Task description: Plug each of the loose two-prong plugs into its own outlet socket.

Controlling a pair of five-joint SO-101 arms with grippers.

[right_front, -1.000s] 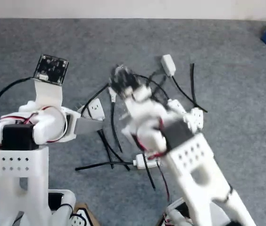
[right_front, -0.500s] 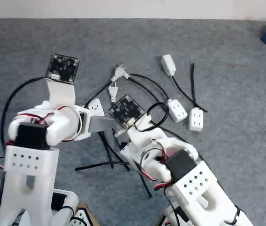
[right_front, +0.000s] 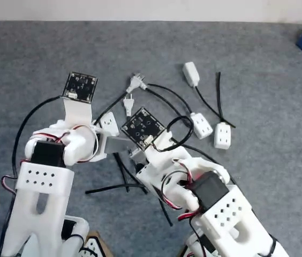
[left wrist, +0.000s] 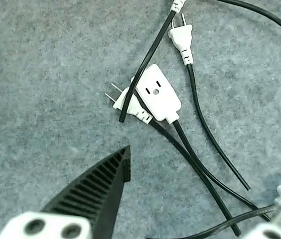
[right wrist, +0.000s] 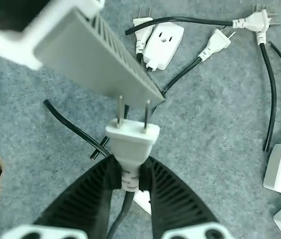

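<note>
Any print on the plugs and sockets is too small for us to tell. L arm (right_front: pixel 60 147) is bent, wrist turned inward. The left gripper (left wrist: pixel 205 174) hangs low over the grey carpet (right_front: pixel 269 85) w/ jaws spread wide, holding nothing. Near it we see an outlet socket (left wrist: pixel 156 94), a loose plug (left wrist: pixel 130 102) touching its side, and a 2nd plug (left wrist: pixel 182 40) a bit apart. R arm (right_front: pixel 194 182) stretches in twd the table's middle. The right gripper (right wrist: pixel 130 172) is clamped on a white two-prong plug (right wrist: pixel 131 139) by its neck, prongs pointing away, tips just short of the left one's grey finger (right wrist: pixel 93 55). Further sockets (right_front: pixel 201 125) lie beyond the R arm.
</note>
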